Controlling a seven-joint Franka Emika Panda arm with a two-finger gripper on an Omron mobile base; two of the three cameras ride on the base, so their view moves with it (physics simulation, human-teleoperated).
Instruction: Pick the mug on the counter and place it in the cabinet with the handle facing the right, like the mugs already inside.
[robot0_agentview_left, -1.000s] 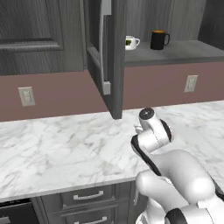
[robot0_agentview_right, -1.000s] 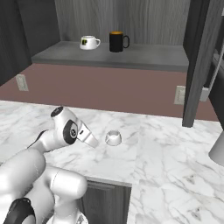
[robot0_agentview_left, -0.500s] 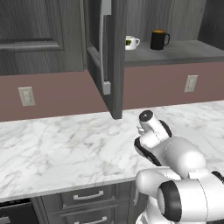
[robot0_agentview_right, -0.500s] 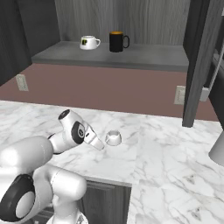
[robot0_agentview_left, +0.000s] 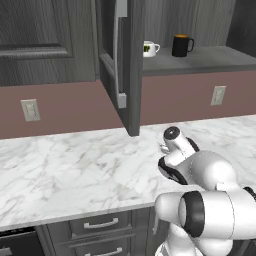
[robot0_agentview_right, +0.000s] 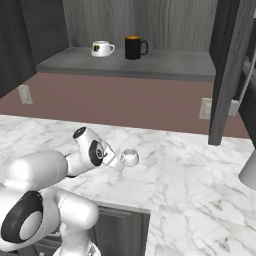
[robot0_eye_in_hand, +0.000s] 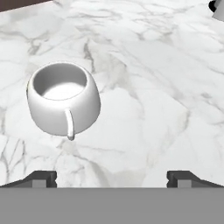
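White ceramic is what you have ahead of the fingers: the mug (robot0_eye_in_hand: 63, 99) stands upright on the counter (robot0_eye_in_hand: 148, 78), sitting at about ten o'clock from the middle of your hand view, with its loop handle turned toward the camera at six o'clock. Your gripper (robot0_eye_in_hand: 112, 177) is spread wide, its two dark fingertips (robot0_eye_in_hand: 41, 178) far apart at the bottom of that view, and nothing sits between them; the mug lies ahead of the left tip, apart from both.

From the right base view you see the mug (robot0_agentview_right: 129, 157) on the marble just beyond the end of the hand, at roughly three o'clock from the wrist. In the left base view your arm's white body covers most of that spot, so you cannot make the mug out there.

Up at twelve o'clock, the cabinet (robot0_agentview_right: 150, 20) stands with its door (robot0_agentview_left: 120, 60) swung open. On its shelf you have the mugs (robot0_agentview_right: 120, 48) side by side, the white one left of the black one, both handles pointing to three o'clock in the base views.
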